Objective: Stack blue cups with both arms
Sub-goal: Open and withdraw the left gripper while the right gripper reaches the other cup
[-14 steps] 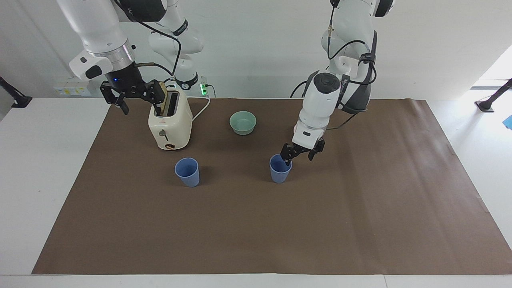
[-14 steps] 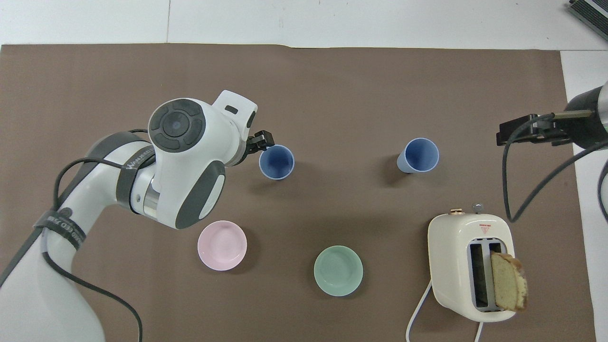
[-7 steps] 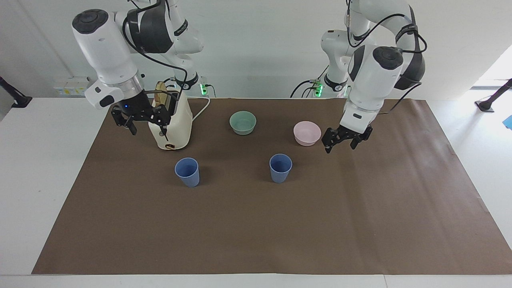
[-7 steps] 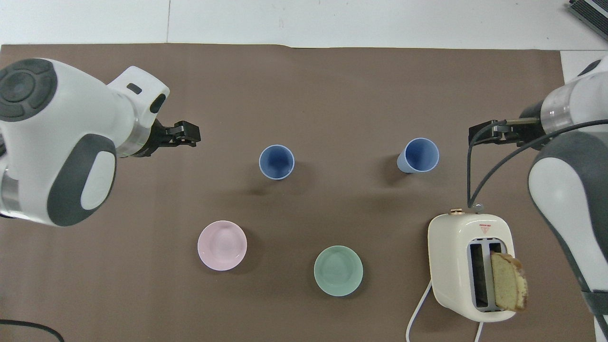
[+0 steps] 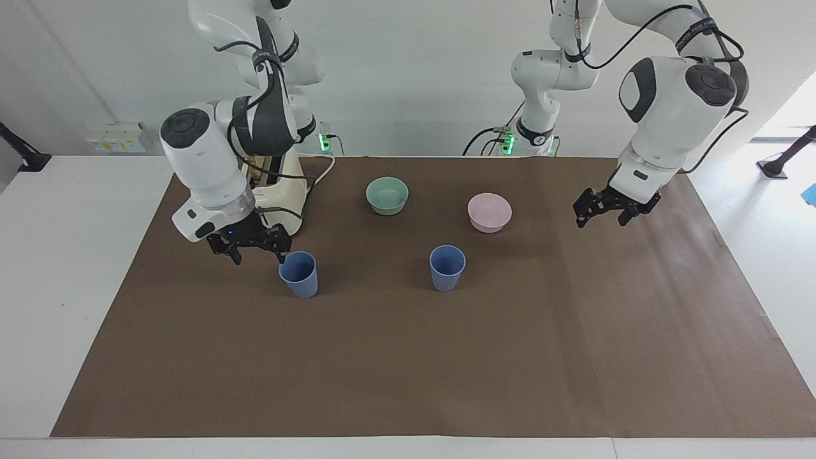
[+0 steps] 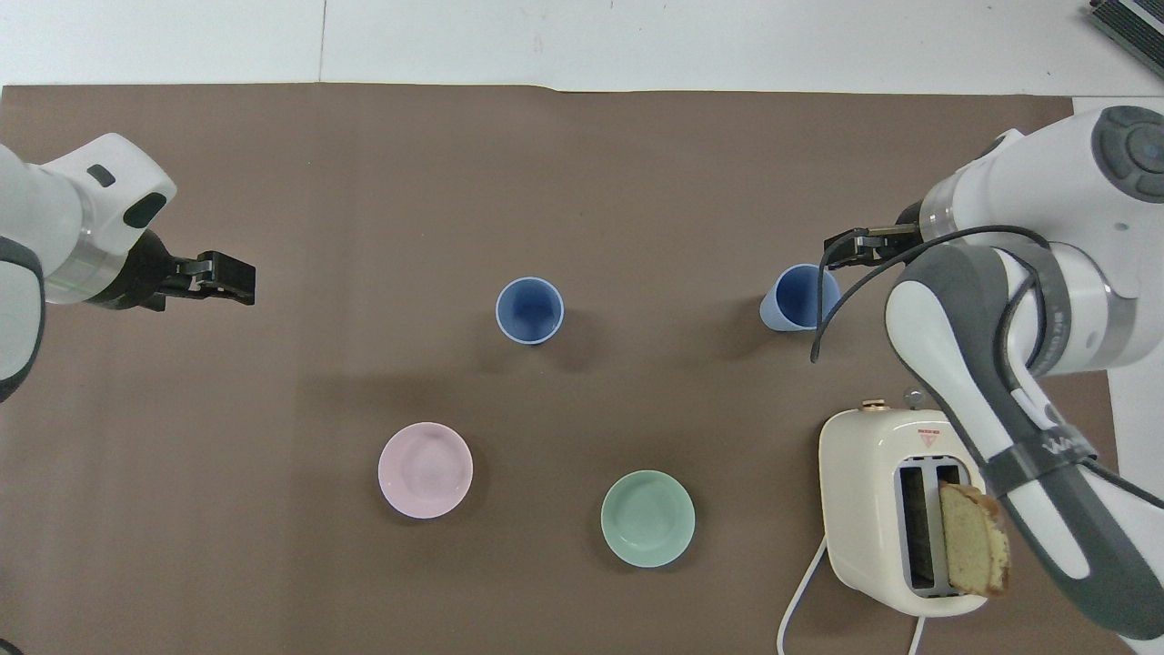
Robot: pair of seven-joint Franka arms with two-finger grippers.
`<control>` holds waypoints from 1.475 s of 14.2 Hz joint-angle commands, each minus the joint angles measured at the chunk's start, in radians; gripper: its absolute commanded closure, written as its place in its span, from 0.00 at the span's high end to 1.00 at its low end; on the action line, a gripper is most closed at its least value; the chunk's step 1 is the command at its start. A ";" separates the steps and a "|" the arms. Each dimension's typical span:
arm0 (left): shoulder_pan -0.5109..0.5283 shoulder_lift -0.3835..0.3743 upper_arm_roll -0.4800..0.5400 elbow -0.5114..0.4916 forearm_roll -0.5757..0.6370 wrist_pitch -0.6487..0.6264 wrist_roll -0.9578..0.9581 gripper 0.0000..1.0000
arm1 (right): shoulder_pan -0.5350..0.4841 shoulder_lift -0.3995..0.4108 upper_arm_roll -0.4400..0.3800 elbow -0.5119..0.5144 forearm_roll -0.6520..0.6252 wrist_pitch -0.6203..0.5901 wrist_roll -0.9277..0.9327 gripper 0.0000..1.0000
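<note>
Brown paper covers the white bench (image 5: 64, 268). Two small matte blue plastic cups stand upright and well apart on it, one (image 5: 298, 274) beside the right gripper (image 5: 252, 245), whose fingers are spread and empty, the other (image 5: 447, 268) mid-paper. Over bare paper at its own end, the left gripper (image 5: 604, 207) hangs open, holding nothing.

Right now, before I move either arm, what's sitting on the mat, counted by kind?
Cups: 2, blue
Bowls: 2, green bowl and pink bowl
Toaster: 1
Bread slice, in the toaster: 1
Total: 6
</note>
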State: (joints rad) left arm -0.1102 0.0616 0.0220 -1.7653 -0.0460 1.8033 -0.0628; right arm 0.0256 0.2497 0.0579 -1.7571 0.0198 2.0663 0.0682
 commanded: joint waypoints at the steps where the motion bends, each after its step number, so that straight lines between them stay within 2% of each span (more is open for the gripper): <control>1: 0.069 -0.031 -0.011 -0.023 -0.003 -0.038 0.119 1.00 | -0.001 0.029 0.002 -0.012 0.022 0.052 -0.033 1.00; 4: 0.104 -0.032 -0.011 -0.019 0.001 -0.047 0.224 1.00 | 0.016 0.045 0.002 -0.031 0.022 0.057 -0.027 1.00; 7: 0.093 -0.040 -0.014 0.022 0.038 -0.062 0.224 1.00 | 0.016 0.040 0.002 -0.044 0.022 0.051 -0.031 1.00; 9: 0.087 -0.040 -0.025 0.093 0.087 -0.140 0.221 1.00 | 0.016 0.034 0.002 -0.056 0.022 0.048 -0.033 1.00; 13: 0.089 -0.046 -0.028 0.219 0.078 -0.248 0.218 1.00 | 0.016 0.036 0.002 -0.074 0.022 0.044 -0.034 1.00; 18: 0.089 -0.077 -0.050 0.306 0.071 -0.381 0.210 1.00 | 0.016 0.034 0.002 -0.093 0.022 0.044 -0.036 1.00; 19: 0.089 -0.078 -0.051 0.306 0.069 -0.380 0.205 1.00 | 0.016 0.034 0.002 -0.093 0.022 0.043 -0.036 0.85; 21: 0.090 -0.124 -0.045 0.291 0.031 -0.355 0.175 1.00 | 0.016 0.034 0.002 -0.093 0.022 0.041 -0.038 0.19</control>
State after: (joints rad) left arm -0.0191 -0.0263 -0.0291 -1.4734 0.0089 1.4543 0.1381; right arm 0.0469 0.3069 0.0582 -1.8230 0.0198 2.1018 0.0682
